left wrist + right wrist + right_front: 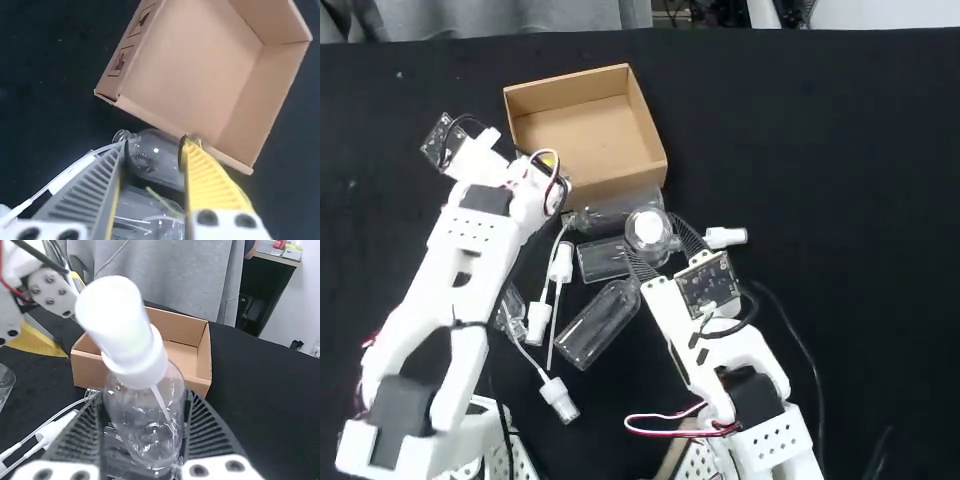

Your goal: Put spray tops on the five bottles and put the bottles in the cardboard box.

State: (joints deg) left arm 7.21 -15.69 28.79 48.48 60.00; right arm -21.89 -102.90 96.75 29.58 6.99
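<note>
My right gripper (145, 440) is shut on a clear bottle (142, 430) with a white spray top (120, 325) on it, held tilted just in front of the cardboard box (150, 357). From above, this bottle (648, 232) stands between the box (585, 125) and the right arm. My left gripper (154, 144) is open, its grey and yellow fingers in the air near a topless bottle (152, 157) lying against the box wall (165, 115). That bottle (617, 210) shows beside the left gripper (560, 195). The box holds nothing.
More topless bottles lie on the black table (820, 150): one (605, 258) just below the held bottle, one (598, 322) nearer the arms, one (510, 305) by the left arm. Loose spray tops with tubes lie at several spots (560, 262), (725, 237), (560, 400).
</note>
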